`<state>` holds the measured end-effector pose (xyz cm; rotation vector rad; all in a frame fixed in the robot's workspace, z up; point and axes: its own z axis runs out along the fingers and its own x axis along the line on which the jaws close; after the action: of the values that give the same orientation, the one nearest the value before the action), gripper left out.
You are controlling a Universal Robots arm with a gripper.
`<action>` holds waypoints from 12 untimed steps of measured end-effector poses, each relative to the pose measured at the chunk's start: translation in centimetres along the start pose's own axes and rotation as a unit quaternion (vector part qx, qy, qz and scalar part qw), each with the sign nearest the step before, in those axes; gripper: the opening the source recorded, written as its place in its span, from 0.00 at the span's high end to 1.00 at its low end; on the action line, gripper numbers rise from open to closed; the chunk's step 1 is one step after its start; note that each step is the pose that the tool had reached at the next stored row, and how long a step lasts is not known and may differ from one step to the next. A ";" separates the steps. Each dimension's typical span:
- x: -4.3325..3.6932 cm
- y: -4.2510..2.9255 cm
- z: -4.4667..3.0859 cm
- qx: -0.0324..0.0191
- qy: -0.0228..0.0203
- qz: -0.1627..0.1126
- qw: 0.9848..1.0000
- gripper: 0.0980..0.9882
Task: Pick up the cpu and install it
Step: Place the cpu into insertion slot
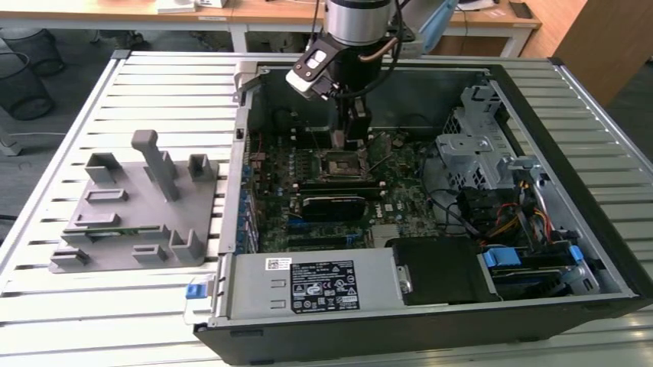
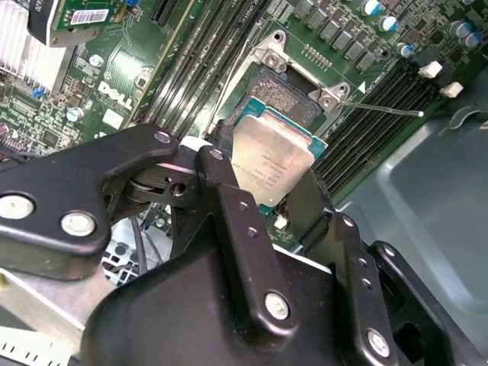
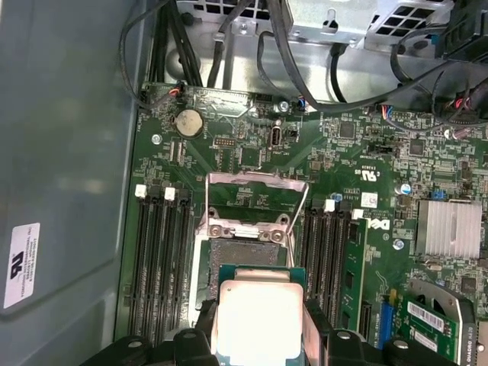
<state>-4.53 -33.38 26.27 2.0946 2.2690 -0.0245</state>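
The cpu (image 2: 271, 164) is a small square chip with a pale silvery top and a green edge. My gripper (image 2: 267, 194) is shut on it, a black finger (image 2: 219, 187) against each side. In the first wrist view the cpu (image 3: 259, 316) hangs just above the open socket (image 3: 248, 255), whose metal load plate (image 3: 255, 194) is flipped up. In the exterior view the gripper (image 1: 348, 141) reaches down into the open computer case over the socket (image 1: 342, 164) on the green motherboard (image 1: 393, 191).
Black memory slots (image 3: 160, 259) flank the socket on both sides. A finned heat sink (image 3: 450, 229) and cables (image 3: 229, 30) lie nearby. The case holds a drive cage (image 1: 475, 145) and power supply (image 1: 326, 287). A grey plastic holder (image 1: 133, 206) stands on the slatted table at the exterior view's left.
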 end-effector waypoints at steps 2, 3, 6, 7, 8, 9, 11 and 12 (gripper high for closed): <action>0.01 0.00 0.17 0.000 0.000 0.000 1.000 0.52; 0.01 0.00 0.26 0.000 0.000 0.000 1.000 0.52; 0.03 0.01 0.56 0.000 0.000 0.000 1.000 0.52; 0.03 0.01 0.66 0.000 0.000 0.000 1.000 0.52; 0.04 0.01 0.76 0.000 0.000 0.000 1.000 0.52; 0.04 0.01 0.86 0.000 0.000 0.001 1.000 0.52; 0.05 0.02 1.06 0.000 0.000 0.001 1.000 0.52; 0.05 0.02 1.17 0.000 0.000 0.002 1.000 0.52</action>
<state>-4.49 -33.38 25.10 2.0991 2.2646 -0.0249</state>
